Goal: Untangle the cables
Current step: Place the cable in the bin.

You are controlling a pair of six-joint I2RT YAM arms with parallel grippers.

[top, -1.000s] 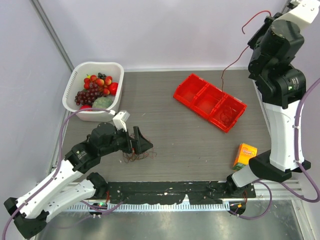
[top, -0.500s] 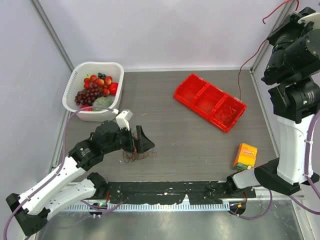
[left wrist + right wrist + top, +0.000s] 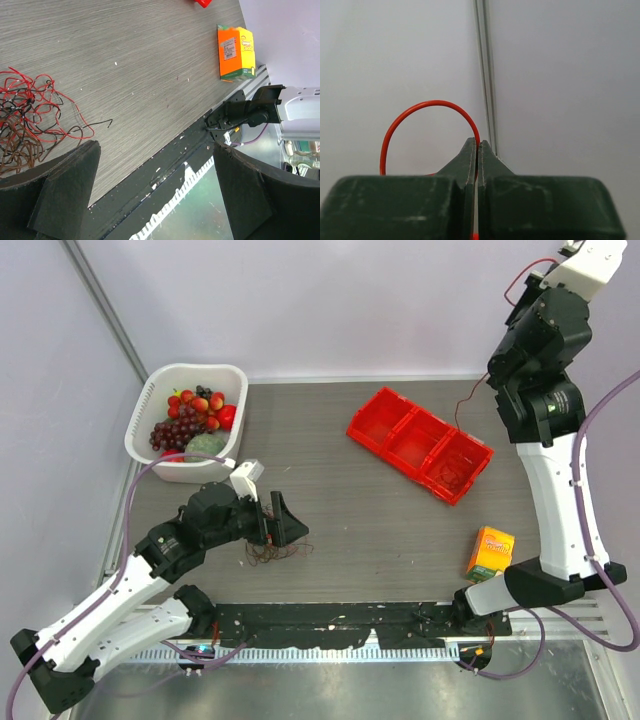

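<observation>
The cables (image 3: 272, 552) lie as a small tangle of thin red and dark brown wires on the table, just in front of my left gripper (image 3: 285, 523). In the left wrist view the cables (image 3: 30, 115) sit at the left, beyond the left finger (image 3: 65, 190). The left gripper (image 3: 156, 147) is open and holds nothing. My right gripper (image 3: 478, 143) is raised high by the back wall, shut on a single red wire (image 3: 427, 104) that loops above its tips. That red wire (image 3: 470, 390) hangs down towards the red tray (image 3: 375, 425).
The red tray has three compartments, and thin wires (image 3: 455, 472) lie in its right one. A white basket (image 3: 195, 368) of fruit stands at the back left. An orange box (image 3: 490, 552) lies at the front right, near the right arm's base.
The raised right arm swung right and then back left with the red wire, whose hanging end shifted with it. The left arm and the tangle barely moved.
</observation>
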